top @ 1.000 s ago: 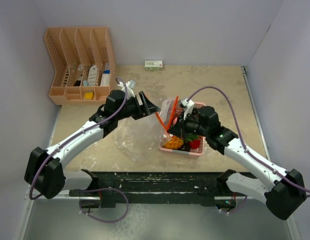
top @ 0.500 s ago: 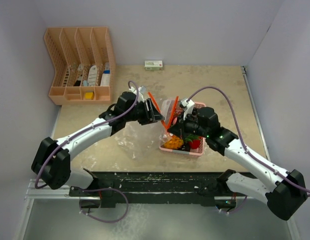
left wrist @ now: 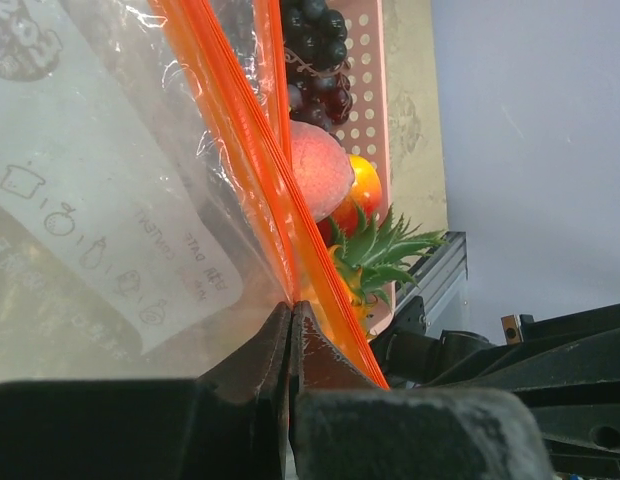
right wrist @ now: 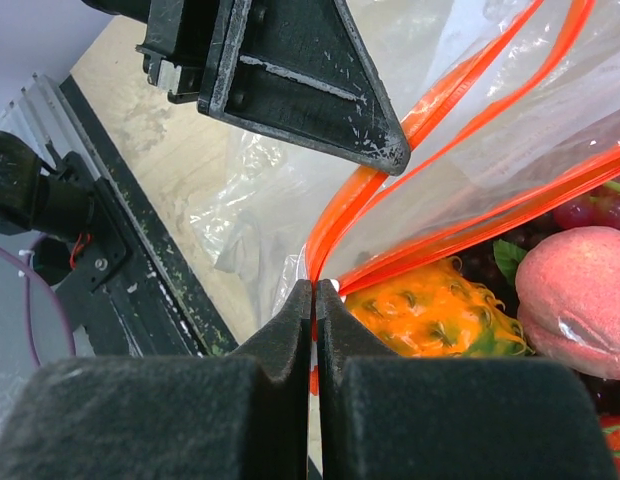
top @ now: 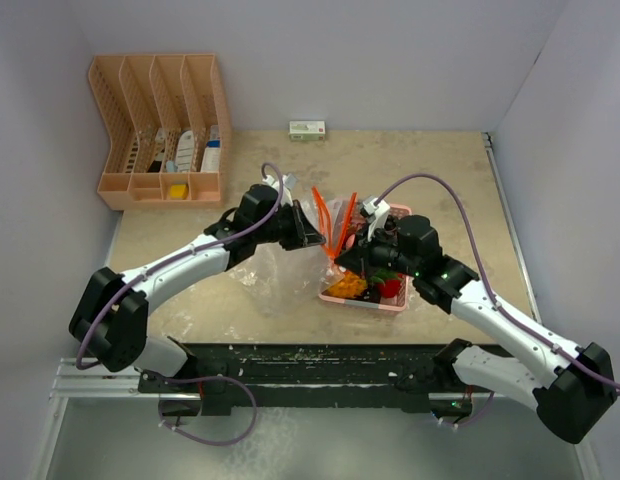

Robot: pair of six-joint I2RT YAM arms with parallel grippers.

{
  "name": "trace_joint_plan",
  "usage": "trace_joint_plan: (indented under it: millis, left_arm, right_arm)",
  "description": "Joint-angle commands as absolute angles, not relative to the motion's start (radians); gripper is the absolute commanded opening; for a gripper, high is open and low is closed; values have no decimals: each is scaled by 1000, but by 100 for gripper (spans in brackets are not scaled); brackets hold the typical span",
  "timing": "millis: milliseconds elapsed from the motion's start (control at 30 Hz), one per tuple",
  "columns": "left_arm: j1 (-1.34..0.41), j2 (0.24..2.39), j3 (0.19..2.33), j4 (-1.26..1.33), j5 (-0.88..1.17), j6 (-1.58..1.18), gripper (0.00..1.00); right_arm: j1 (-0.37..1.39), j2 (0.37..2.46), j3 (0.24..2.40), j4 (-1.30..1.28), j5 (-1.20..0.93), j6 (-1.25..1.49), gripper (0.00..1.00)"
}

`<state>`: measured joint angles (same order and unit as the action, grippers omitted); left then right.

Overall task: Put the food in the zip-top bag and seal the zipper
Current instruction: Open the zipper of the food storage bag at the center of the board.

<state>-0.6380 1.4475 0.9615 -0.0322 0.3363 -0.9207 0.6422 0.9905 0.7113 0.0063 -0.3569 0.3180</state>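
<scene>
The clear zip-top bag [top: 275, 268] lies crumpled mid-table, its orange zipper rim [top: 335, 222] lifted up and standing apart. My left gripper [top: 315, 238] is shut on one strip of that rim [left wrist: 240, 130]; its jaws [left wrist: 291, 310] pinch the plastic. My right gripper [top: 342, 262] is shut on the rim's near end [right wrist: 315, 288]. The food sits in the pink tray [top: 395, 306] to the right of the bag: orange pineapple [right wrist: 430, 315], pink peach [left wrist: 320, 165], dark grapes [left wrist: 315, 50], an orange piece [left wrist: 366, 185] and a red piece [top: 389, 288].
A peach-coloured file organizer [top: 160, 125] with small items stands at the back left. A small box [top: 307, 129] lies against the back wall. A black rail [top: 310, 365] runs along the near edge. Walls close in on three sides.
My left gripper moved right to the bag's orange rim and went from open to shut on it. The right gripper stayed shut on the rim's near end.
</scene>
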Motion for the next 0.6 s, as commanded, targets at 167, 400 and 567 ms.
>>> trace_joint_plan:
  millis: [167,400,567]
  left_arm:
    - [-642,1427,994,-8,304,-872,0]
    - [-642,1377,977,-6,323,-778,0]
    - [-642,1303,948,-36,331,-684,0]
  right_arm:
    - [648,964,726,46,-357,289,0]
    - [648,953,756,5,-276,293,57]
    - [649,959,803,-32,-263,351,75]
